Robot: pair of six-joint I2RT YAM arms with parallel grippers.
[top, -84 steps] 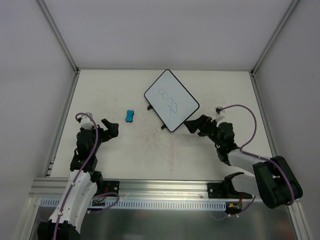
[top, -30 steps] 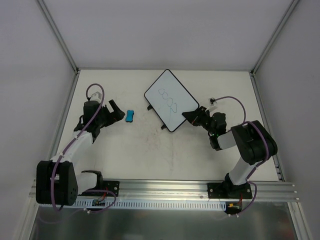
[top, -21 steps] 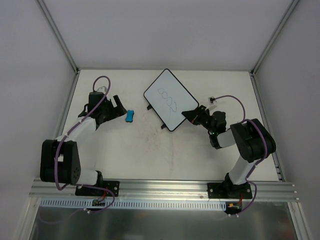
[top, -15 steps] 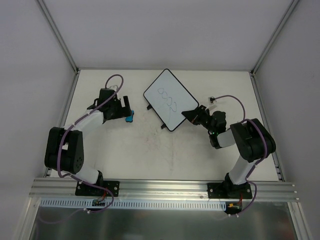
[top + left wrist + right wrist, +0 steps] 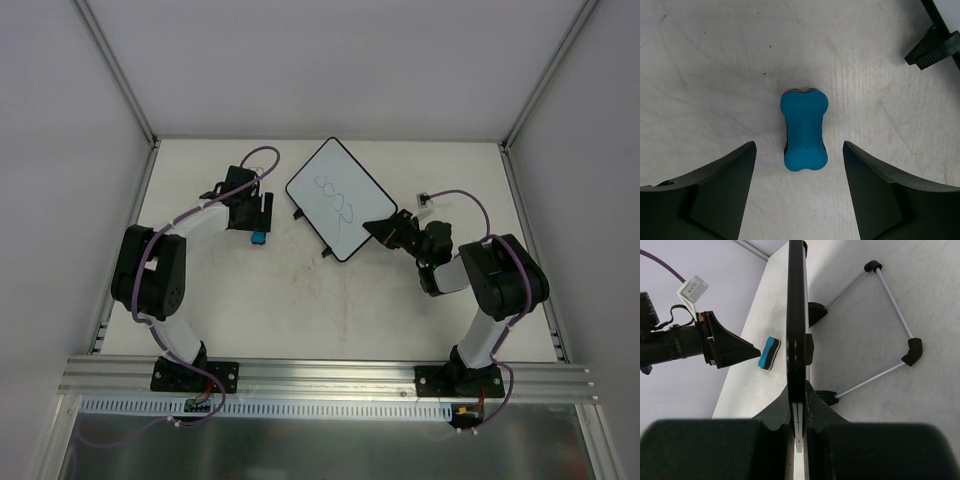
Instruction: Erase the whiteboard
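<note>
A small blue bone-shaped eraser (image 5: pixel 805 131) lies flat on the scuffed white table (image 5: pixel 300 300)

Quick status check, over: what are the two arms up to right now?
Left tool open, poised over blue eraser, not gripping. Right tool shut on whiteboard edge. Scribbles unerased. Nothing between eraser and board.

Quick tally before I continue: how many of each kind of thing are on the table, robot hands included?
whiteboard: 1
blue eraser: 1
robot hands: 2. The left hand is open over the blue eraser and the right hand is shut on the whiteboard's edge.
Total: 4
</note>
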